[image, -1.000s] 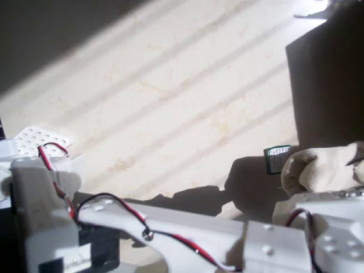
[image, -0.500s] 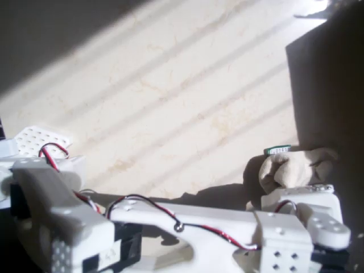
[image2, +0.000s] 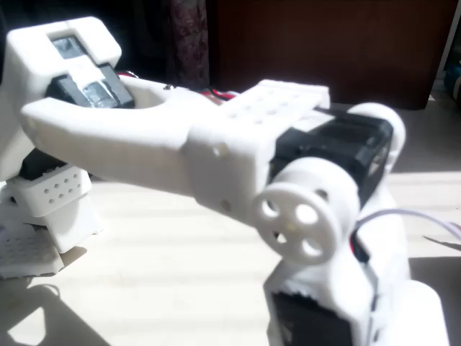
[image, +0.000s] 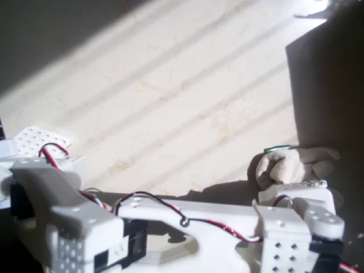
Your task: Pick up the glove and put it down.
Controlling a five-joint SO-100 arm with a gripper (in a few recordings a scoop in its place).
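In the overhead view the cream-beige glove (image: pixel 287 165) sits bunched up at the right, on the edge of a dark shadow. My gripper (image: pixel 296 185) comes down on its near side. Its fingers are hidden under the white wrist block, which touches the glove. The glove stays pressed against the gripper and follows it, so the gripper seems shut on it. In the fixed view, my white arm (image2: pixel 216 144) reaches across the frame and hides the glove.
A small green-and-white card (image: pixel 277 149) peeks out at the glove's far edge. A white perforated part (image: pixel 40 139) lies at the left by the arm's base (image2: pixel 50 194). A dark shadowed block (image: pixel 330 74) takes up the right side. The sunlit pale tabletop (image: pixel 187 96) spreads across the middle.
The glove has shifted left along with the gripper and now covers most of the green card. The arm's links have swung and loom larger in the overhead view.
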